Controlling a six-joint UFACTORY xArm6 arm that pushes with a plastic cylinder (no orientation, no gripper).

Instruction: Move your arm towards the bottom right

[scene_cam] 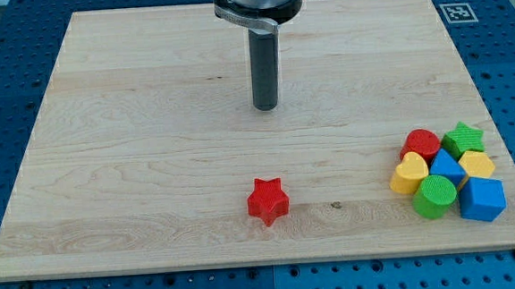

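My tip (265,106) rests on the wooden board (134,170) in the upper middle of the view. A red star block (267,201) lies well below the tip, toward the view's bottom. A cluster of blocks sits at the view's bottom right: a red cylinder (420,142), a green star (463,137), a yellow heart (410,174), a blue block (446,165), a yellow block (477,163), a green cylinder (434,195) and a blue block (482,199). The tip touches no block.
The board lies on a blue perforated table (3,79). A black-and-white marker tag (456,12) sits at the board's top right corner. The arm's dark body (258,1) hangs over the board's top edge.
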